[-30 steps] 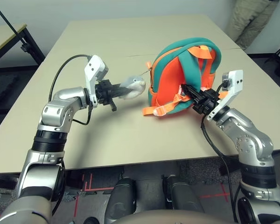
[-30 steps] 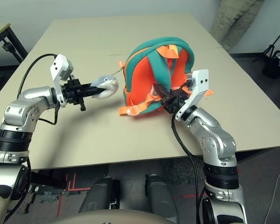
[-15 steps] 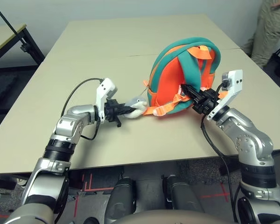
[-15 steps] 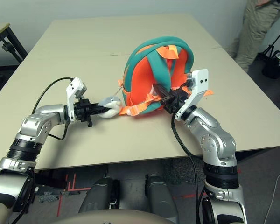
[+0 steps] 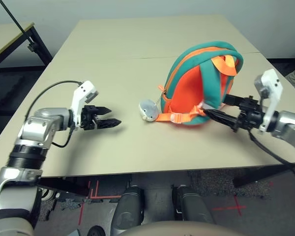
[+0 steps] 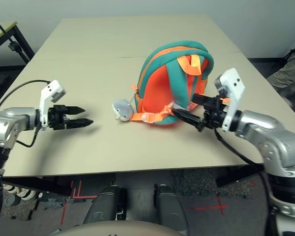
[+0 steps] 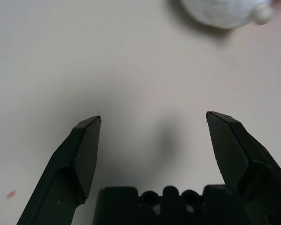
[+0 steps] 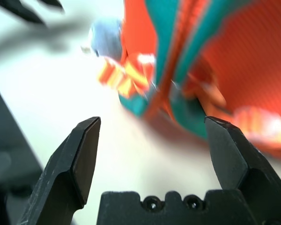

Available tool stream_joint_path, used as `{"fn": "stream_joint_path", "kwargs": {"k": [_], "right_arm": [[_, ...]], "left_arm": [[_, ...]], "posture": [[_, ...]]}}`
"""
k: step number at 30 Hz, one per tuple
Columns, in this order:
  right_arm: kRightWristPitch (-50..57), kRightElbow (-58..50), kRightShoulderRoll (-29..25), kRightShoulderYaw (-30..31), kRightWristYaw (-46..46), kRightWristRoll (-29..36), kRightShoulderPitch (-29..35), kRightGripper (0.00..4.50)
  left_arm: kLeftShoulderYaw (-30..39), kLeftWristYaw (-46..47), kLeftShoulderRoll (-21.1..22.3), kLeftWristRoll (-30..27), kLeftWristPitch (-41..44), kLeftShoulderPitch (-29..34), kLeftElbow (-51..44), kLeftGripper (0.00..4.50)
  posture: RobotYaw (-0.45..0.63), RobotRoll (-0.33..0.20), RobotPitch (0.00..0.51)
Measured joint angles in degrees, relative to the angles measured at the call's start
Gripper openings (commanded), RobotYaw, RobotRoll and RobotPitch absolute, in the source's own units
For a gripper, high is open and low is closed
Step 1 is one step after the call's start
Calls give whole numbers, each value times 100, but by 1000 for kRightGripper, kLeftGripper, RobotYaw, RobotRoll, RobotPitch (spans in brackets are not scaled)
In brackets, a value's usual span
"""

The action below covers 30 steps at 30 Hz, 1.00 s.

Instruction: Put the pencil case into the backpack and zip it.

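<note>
The teal and orange backpack (image 5: 201, 81) stands upright on the table (image 5: 113, 54), its orange straps trailing at its base. Its grey-white plush charm (image 5: 148, 109) lies on the table just left of it. My left gripper (image 5: 112, 122) hovers open well to the left of the charm, holding nothing; its wrist view shows the charm (image 7: 225, 11) beyond the spread fingers. My right gripper (image 5: 210, 114) is open at the backpack's right base, close to the straps and holding nothing, with the backpack (image 8: 201, 47) ahead of it. The pencil case is not in view.
The table's front edge runs nearer to me than both grippers. A second table (image 5: 10, 34) stands far left. A person's trouser leg (image 6: 291, 73) shows at the right edge.
My left gripper let go of the plush charm and drew back to the left, opening. My right gripper pulled back out of the straps to the right. The camera view shifted.
</note>
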Motion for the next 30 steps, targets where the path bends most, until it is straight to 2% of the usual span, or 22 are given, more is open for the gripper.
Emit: {"fn": "stream_joint_path", "kwargs": {"k": [3, 7, 11, 16, 27, 30], "right_arm": [[-224, 551, -192, -282, 88, -241, 16, 4444], [-825, 1325, -154, -341, -132, -863, -23, 4444], [-1600, 2329, 421, -338, -755, -1495, -232, 4444], [-2339, 3226, 1139, -344, -1610, -1970, -789, 4444], [-3807, 4858, 2070, -611, -3252, -2362, -1635, 4444], [-3974, 5011, 2250, -608, -3373, -2388, -1708, 4444]], "left_arm": [[168, 365, -53, 232, -429, 99, 331, 4500], [518, 1205, -453, 420, -999, 248, 485, 4500], [1016, 2224, -986, 547, -1408, 629, 473, 4500], [1526, 3357, -1555, 584, -1807, 730, 474, 4500], [2121, 5012, -2352, 793, -2895, 1038, 470, 4500], [2226, 5254, -2379, 825, -3174, 1059, 500, 4500]], "posture": [[100, 0, 89], [110, 0, 87], [123, 0, 87], [133, 0, 90], [146, 0, 116], [144, 0, 115]]}}
